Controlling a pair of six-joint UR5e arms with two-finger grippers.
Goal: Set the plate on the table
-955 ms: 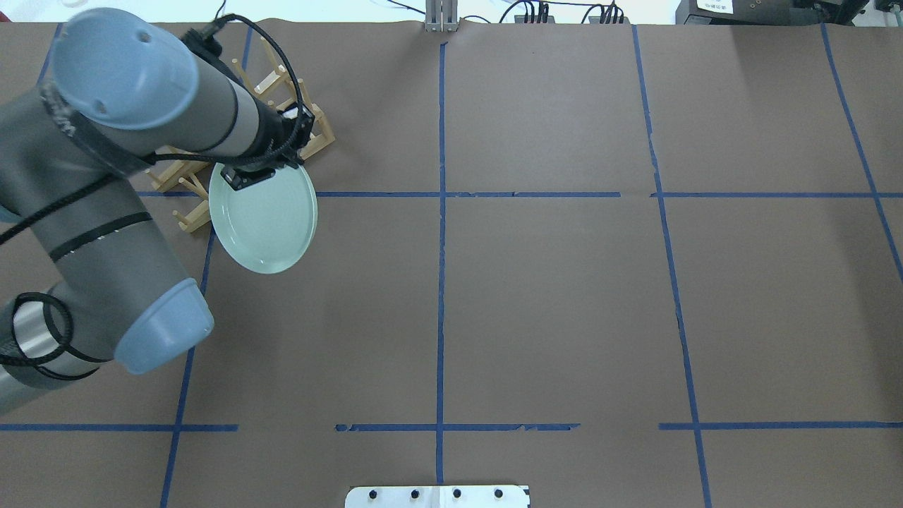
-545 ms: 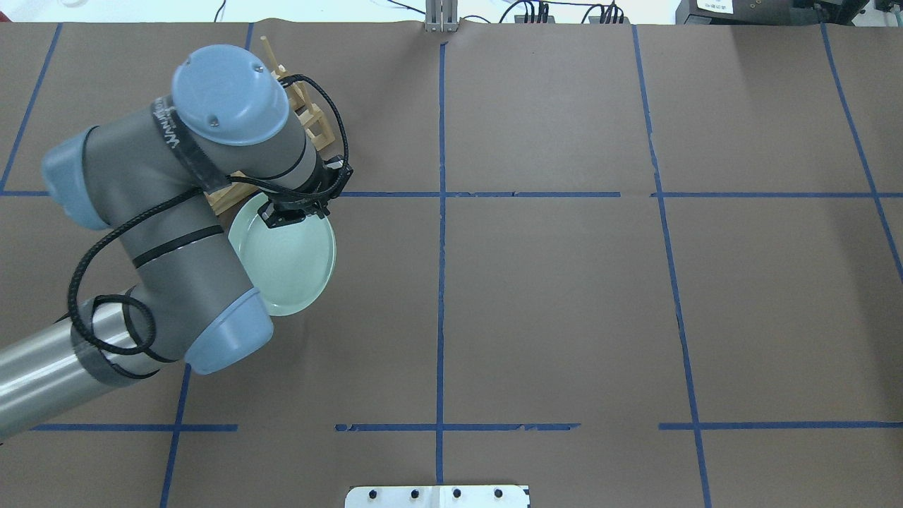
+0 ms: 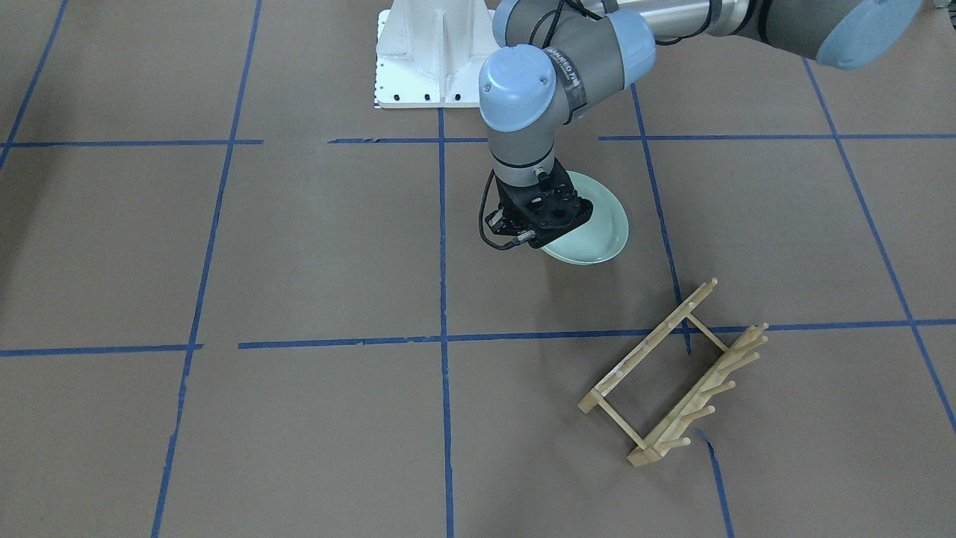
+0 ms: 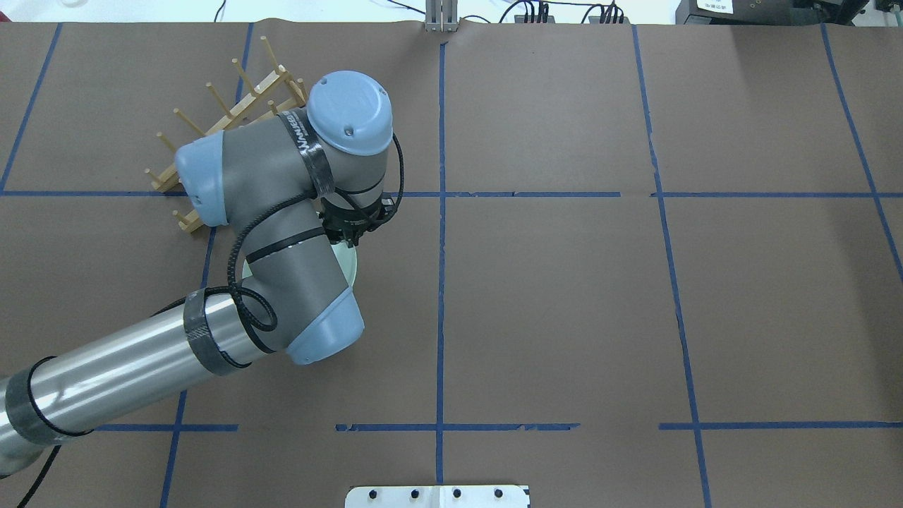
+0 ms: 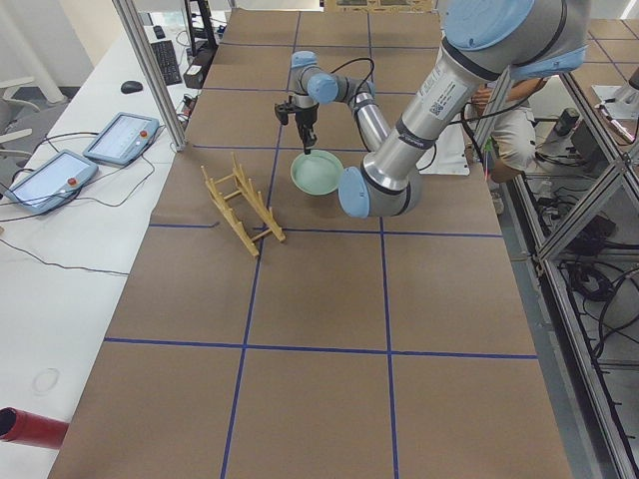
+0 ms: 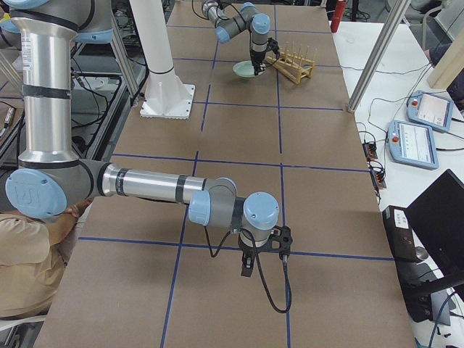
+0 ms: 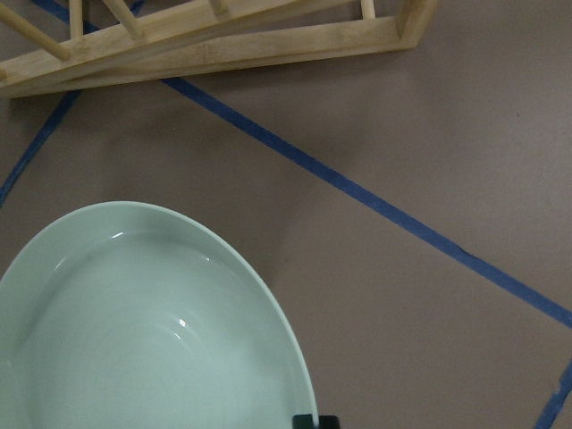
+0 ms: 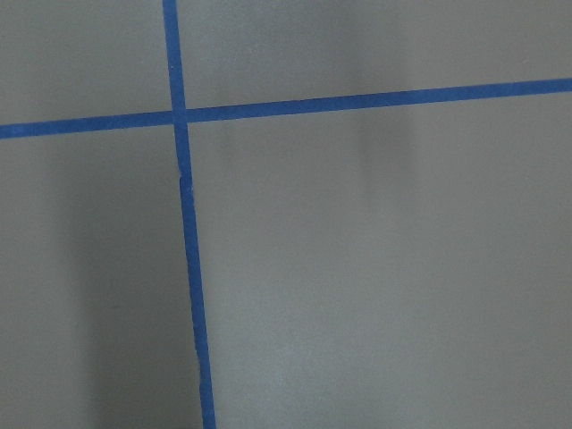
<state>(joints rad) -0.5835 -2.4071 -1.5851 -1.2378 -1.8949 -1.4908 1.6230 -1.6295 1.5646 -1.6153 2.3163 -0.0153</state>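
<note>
Just beside the grid crossing in the robot's left half of the table point(image 3: 299, 246), the plate point(image 3: 601, 224) is held low over the brown paper, with the wooden rack point(image 3: 672, 373) near it but apart. The plate's rim is pinched by the left gripper point(image 3: 544, 237), whose jaws are closed on it from above; the plate appears slightly tilted, and whether its underside touches the paper cannot be told. The right gripper point(image 6: 247, 267) is seen only in a side view, over a far part of the table, and whether its jaws are apart or together cannot be told. If the rim were let go before the base is seated flat, the plate could be dropped, rocked or slid on the smooth paper. If it were pressed down too far, the glossy rim could be levered out of the fingers.
</note>
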